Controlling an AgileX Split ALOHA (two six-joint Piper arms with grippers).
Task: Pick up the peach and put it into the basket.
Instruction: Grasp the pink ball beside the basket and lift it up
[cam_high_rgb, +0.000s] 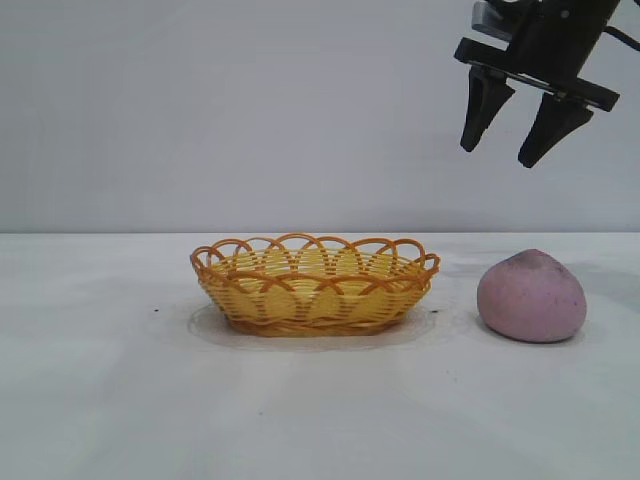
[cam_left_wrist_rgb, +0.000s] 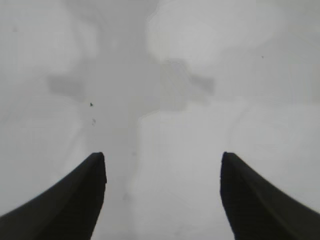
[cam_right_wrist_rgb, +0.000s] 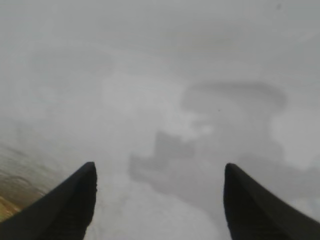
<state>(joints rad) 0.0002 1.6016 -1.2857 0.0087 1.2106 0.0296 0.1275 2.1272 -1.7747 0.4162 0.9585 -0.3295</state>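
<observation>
A dull pink-mauve peach (cam_high_rgb: 531, 297) rests on the white table at the right. The yellow wicker basket (cam_high_rgb: 314, 284) with its orange looped rim stands at the middle of the table, left of the peach and apart from it. High above the peach hangs my right gripper (cam_high_rgb: 497, 151), open and holding nothing; its dark fingers (cam_right_wrist_rgb: 65, 205) frame only bare table in the right wrist view. My left gripper (cam_left_wrist_rgb: 162, 162) is out of the exterior view; in its wrist view it stands open over bare white table.
The white tabletop (cam_high_rgb: 100, 380) stretches wide to the left and front of the basket. A plain pale wall stands behind. A sliver of yellowish weave (cam_right_wrist_rgb: 12, 192) shows at one edge of the right wrist view.
</observation>
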